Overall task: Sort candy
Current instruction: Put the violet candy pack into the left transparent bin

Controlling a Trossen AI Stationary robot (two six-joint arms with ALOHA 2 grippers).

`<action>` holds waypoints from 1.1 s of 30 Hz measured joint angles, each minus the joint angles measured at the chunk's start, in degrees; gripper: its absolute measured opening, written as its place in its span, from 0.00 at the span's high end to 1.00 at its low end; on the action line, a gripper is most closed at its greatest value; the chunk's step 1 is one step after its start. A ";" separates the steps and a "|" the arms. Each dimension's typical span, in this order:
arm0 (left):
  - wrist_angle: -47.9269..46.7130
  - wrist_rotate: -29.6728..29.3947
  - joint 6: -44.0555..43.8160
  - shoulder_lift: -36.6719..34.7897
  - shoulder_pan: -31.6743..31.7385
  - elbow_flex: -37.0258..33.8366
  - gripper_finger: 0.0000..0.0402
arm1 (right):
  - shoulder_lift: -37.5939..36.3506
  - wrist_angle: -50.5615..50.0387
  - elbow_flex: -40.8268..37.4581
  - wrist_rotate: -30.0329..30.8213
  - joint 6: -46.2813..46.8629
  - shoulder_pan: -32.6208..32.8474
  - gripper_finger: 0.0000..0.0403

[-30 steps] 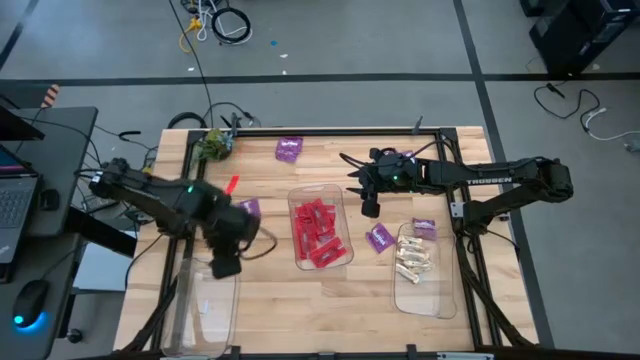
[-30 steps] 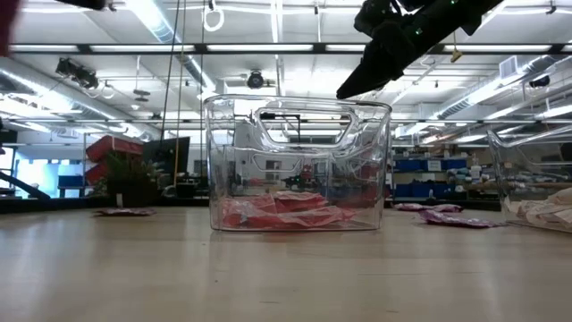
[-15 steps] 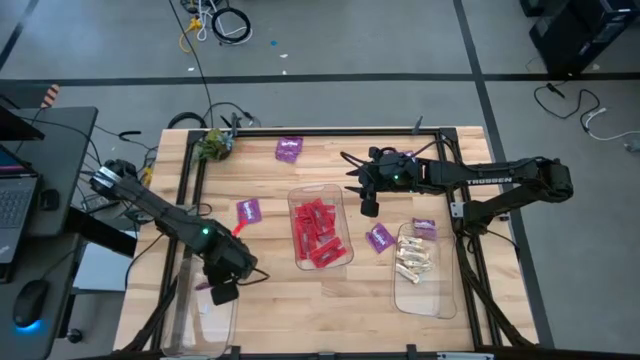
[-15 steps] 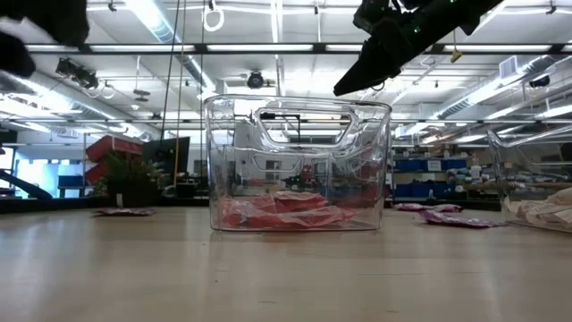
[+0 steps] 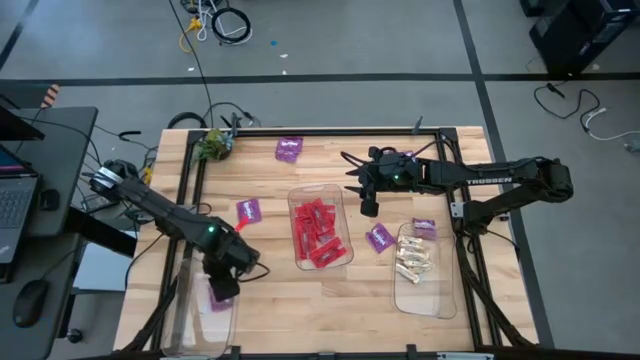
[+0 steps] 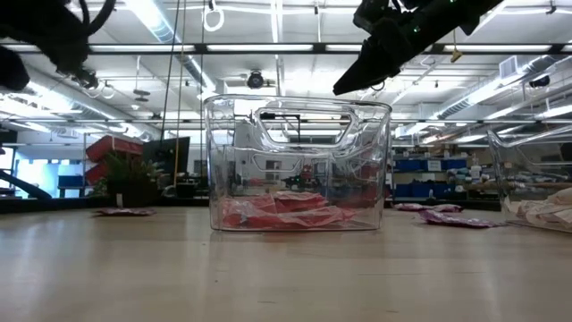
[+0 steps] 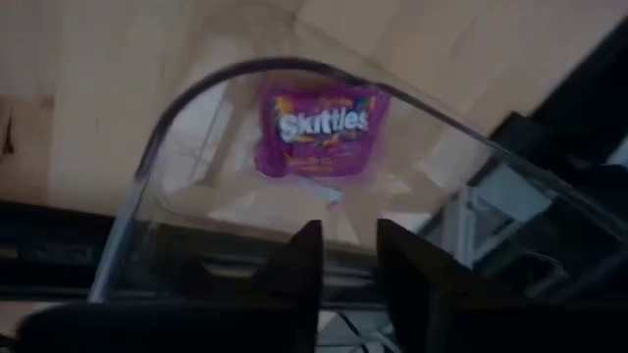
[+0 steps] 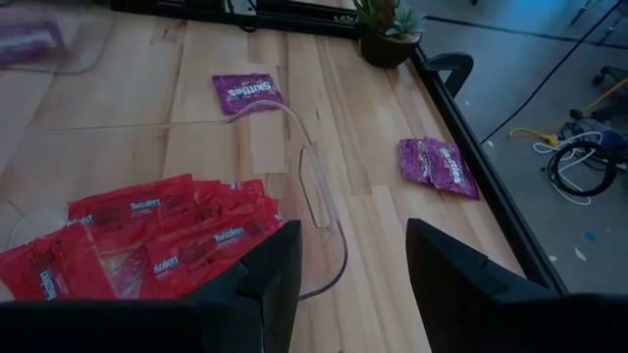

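We've got our left gripper [image 5: 222, 288] hanging over the left bin [image 5: 188, 320], fingers a little apart and holding nothing, with one purple packet [image 7: 319, 131] lying loose inside it. Taking the middle bin [image 5: 342, 203] as our landmark: it holds the red packets [image 5: 318, 232], and more purple ones sit on the table to its left [image 5: 248, 211], right [image 5: 379, 238] and far side [image 5: 289, 149]. Our right gripper [image 5: 368, 204] hovers just right of it, fingers partly open and empty, and the cream pieces [image 5: 413, 259] are in the right bin [image 5: 444, 300] beyond.
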 joint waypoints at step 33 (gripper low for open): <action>18.28 -26.32 52.34 -0.02 37.61 -10.62 0.74 | 0.00 1.19 0.00 0.00 0.22 0.01 0.58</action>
